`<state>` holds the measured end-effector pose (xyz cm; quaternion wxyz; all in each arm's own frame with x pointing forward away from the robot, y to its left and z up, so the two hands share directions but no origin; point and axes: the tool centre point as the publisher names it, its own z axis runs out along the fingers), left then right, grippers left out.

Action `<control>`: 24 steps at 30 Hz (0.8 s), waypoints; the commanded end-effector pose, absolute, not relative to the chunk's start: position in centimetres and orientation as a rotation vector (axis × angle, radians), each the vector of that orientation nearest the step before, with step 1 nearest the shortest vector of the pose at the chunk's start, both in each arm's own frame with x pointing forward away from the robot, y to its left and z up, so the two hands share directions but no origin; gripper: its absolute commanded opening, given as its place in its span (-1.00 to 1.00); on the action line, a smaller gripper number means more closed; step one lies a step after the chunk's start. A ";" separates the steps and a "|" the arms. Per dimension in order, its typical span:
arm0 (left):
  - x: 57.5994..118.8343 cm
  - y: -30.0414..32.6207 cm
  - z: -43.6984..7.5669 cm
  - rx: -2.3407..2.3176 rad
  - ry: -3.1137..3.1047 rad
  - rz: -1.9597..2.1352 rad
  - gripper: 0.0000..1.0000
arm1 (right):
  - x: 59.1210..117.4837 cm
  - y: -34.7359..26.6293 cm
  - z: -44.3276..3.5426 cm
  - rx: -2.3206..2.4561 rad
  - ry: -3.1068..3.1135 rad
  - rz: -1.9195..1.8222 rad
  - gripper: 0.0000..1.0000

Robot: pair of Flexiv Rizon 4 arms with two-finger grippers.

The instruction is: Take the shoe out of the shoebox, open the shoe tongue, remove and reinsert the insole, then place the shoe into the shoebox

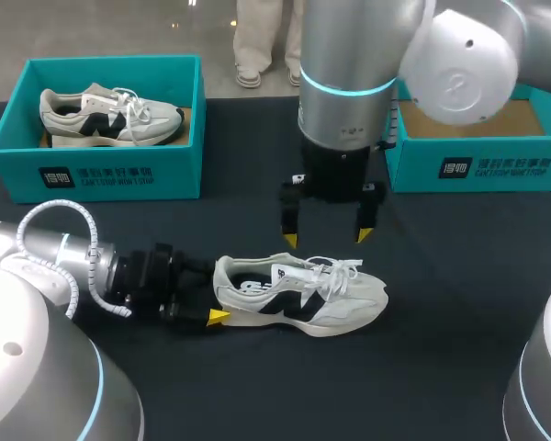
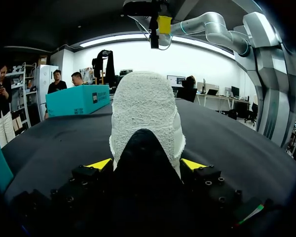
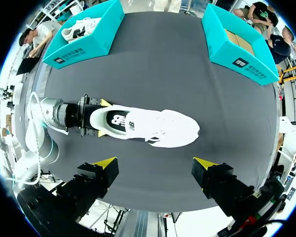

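out of box, upright on sole on black cloth-covered table [image 1: 459,285]: white-and-black lace-up sneaker [image 1: 305,296], toe toward right side. clenched on its heel, yellow tips pressed against both sides: left gripper [image 1: 219,296]. hanging above sneaker's laces, apart from them, fingers spread wide, nothing held: right gripper [image 1: 327,239]. at far left corner: open teal cardboard shoebox [image 1: 110,175], matching second sneaker [image 1: 110,116] inside. at far right: second teal shoebox [image 1: 482,170], brown floor showing.
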<state>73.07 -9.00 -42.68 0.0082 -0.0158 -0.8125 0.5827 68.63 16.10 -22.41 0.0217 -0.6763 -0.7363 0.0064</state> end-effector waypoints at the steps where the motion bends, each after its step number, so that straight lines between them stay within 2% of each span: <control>1: 73.0 -9.0 -42.6 -0.050 -2.540 1.818 -1.00 | 68.9 18.5 -24.2 -2.112 -2.240 0.128 1.00; 9: 73.0 -9.0 -42.6 -0.050 -2.540 1.818 -1.00 | 68.7 20.5 -26.9 -2.198 -2.209 0.122 1.00; 17: 73.0 -9.0 -42.6 -0.050 -2.540 1.818 -1.00 | 69.0 21.9 -30.0 -2.235 -2.244 -0.064 1.00; 24: 73.0 -9.0 -42.6 -0.050 -2.540 1.818 -1.00 | 69.2 21.9 -30.5 -2.227 -2.237 -0.071 1.00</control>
